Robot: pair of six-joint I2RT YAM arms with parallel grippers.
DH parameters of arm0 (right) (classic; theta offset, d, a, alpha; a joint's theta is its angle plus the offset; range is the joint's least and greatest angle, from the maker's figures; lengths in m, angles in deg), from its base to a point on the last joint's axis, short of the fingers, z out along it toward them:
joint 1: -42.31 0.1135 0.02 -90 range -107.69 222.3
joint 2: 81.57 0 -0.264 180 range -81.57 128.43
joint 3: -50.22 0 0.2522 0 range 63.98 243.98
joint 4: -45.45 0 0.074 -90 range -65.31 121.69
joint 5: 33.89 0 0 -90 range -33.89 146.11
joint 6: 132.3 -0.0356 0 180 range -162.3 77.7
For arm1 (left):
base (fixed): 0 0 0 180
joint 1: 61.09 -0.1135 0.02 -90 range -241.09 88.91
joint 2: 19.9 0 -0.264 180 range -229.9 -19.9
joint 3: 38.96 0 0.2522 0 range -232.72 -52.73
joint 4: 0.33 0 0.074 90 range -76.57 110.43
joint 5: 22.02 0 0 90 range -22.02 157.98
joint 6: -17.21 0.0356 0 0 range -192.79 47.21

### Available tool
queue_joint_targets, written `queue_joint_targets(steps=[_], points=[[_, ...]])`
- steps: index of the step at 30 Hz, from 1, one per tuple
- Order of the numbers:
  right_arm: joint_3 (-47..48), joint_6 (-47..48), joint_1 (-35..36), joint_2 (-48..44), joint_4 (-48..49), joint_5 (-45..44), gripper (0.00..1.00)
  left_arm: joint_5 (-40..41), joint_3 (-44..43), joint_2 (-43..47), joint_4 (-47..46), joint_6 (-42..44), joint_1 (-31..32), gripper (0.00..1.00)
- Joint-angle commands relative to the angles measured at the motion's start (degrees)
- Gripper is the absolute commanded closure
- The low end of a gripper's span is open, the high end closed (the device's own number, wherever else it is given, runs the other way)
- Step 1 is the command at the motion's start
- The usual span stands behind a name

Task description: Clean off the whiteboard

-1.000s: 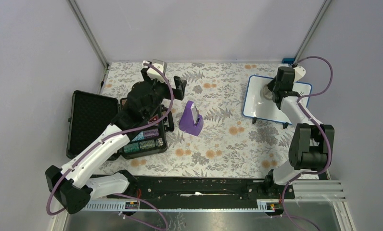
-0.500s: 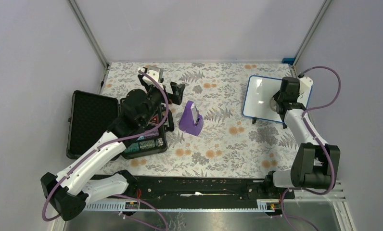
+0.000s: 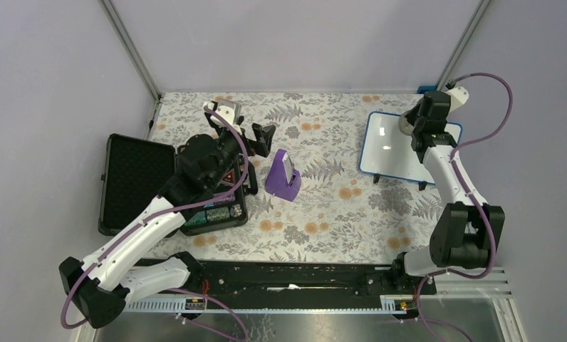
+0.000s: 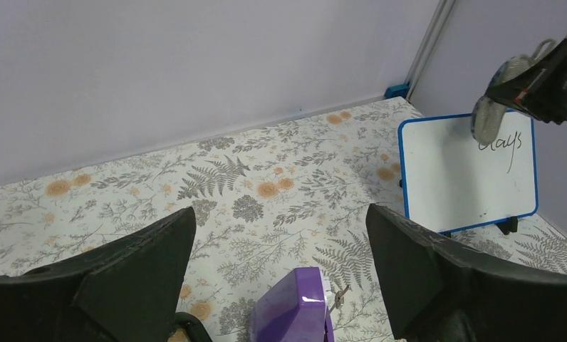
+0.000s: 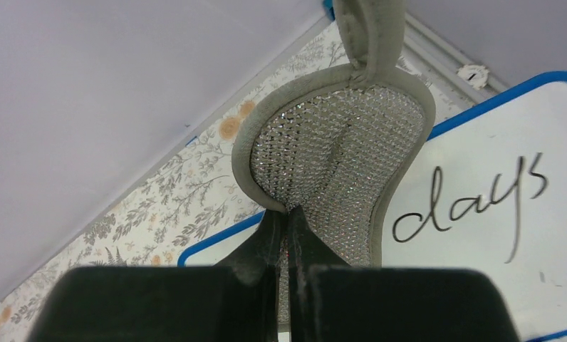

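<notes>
Right claw (image 5: 288, 222) pinched tight on the pad (image 5: 337, 142), held at the top edge of the whiteboard (image 3: 393, 151), which stands at the right of the top view; contact with the surface unclear. Board mostly blank, but the word days (image 5: 473, 203) sits unwiped, lower right of my wrist view; I judge one word left. Left claw (image 4: 281, 246) spread wide, empty.

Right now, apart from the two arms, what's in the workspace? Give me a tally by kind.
Whiteboard: 1
Scrubbing pad: 1
Purple object: 1
Black case, open: 1
Total: 4 (the small items inside the case are too small to count)
</notes>
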Motion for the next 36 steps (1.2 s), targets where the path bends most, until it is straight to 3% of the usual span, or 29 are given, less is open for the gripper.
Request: queue_joint_targets(steps=[1, 11, 21, 28, 36], points=[[2.67, -1.71, 0.69, 4.54, 2.20, 1.94, 1.00, -0.31, 0.06, -0.22, -3.41, 0.37, 0.37, 0.01], [-2.97, -3.92, -0.15, 8.00, 1.35, -2.53, 1.00, -0.45, -0.12, -0.68, -3.25, 0.51, 1.33, 0.01], [-15.17, -7.54, -4.48, 0.60, -0.74, -3.18, 1.00, -0.46, -0.67, 1.42, -2.78, 0.18, 3.99, 0.01], [-15.70, -7.05, -4.49, -8.25, -0.64, -1.45, 1.00, -0.58, -7.03, 2.37, 7.67, -3.19, 5.04, 0.01], [-12.13, -4.48, -4.49, -7.00, 6.81, 2.62, 1.00, 2.51, 0.74, 6.24, 4.30, -1.30, 4.98, 0.01]])
